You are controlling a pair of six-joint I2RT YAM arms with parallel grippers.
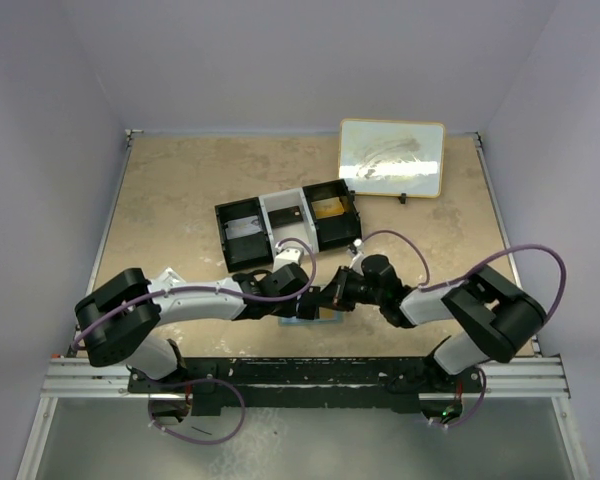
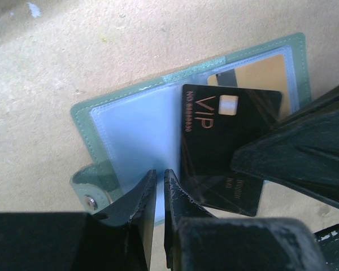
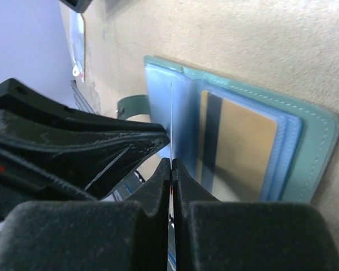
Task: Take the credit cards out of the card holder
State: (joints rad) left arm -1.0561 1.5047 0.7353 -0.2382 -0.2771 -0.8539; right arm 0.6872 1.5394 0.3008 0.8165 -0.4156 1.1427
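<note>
Card holder near tray, right tool pinching dark card (left tool crowding)

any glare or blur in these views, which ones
Left wrist: glare whitens the wallet sleeves, dark card lettering sharp. Right wrist: right gripper close and soft, wallet sharper. Top: even light, faint reflection on the framed panel.

Top view evenly lit from above, soft shadows on the tabletop, slight bowing at the corners; wrist views bright, glare streaks on the glossy dark card, close-up left pincer and right pincer black, soft-focus, detail crushed.
</note>
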